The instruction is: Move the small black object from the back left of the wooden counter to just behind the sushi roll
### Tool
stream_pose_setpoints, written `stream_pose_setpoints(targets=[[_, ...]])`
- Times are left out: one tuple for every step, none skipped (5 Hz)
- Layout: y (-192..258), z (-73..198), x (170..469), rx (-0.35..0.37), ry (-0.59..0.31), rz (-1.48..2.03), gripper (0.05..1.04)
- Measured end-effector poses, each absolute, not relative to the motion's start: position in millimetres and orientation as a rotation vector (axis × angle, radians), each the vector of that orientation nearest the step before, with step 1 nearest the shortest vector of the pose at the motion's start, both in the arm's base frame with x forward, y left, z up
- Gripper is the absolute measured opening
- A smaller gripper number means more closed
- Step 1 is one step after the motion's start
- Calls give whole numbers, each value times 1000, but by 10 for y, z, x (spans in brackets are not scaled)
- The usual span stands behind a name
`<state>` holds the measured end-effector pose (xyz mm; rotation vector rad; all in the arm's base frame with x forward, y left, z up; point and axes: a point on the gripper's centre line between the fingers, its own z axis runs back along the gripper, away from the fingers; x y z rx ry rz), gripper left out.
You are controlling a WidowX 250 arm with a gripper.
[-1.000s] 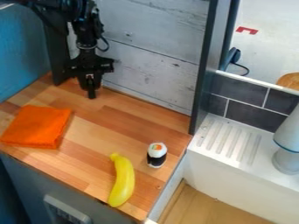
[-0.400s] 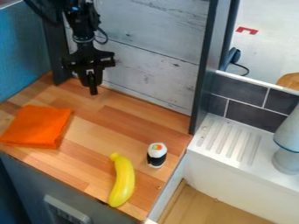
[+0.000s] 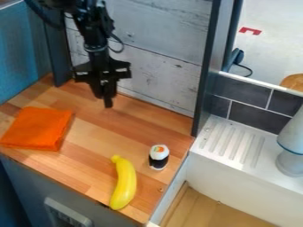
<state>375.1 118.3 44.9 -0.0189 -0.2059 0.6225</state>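
The orange cloth (image 3: pixel 38 128) should handle as light, soft and limp, with little risk of slipping or breaking; a raised fold or a corner pinched from above would probably give the best hold. It looks matte and evenly coloured, folded into a flat, roughly four-sided pad. It lies at the left of the wooden bench (image 3: pixel 98 144), apart from the yellow banana (image 3: pixel 123 184). The black gripper (image 3: pixel 107 103) hangs nearer the back wall, holding nothing; whether it is open or closed cannot be told.
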Motion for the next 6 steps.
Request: stream_pose_setpoints(targets=[[890, 354, 3717, -36, -174, 535, 354], [664, 276, 3664, -40, -151, 476, 354], [519, 288, 3621, -42, -154, 437, 354], [345, 236, 3611, -46, -158, 393, 354], [265, 218, 3611, -43, -162, 372, 354], [264, 209, 3619, -41, -173, 370, 354]])
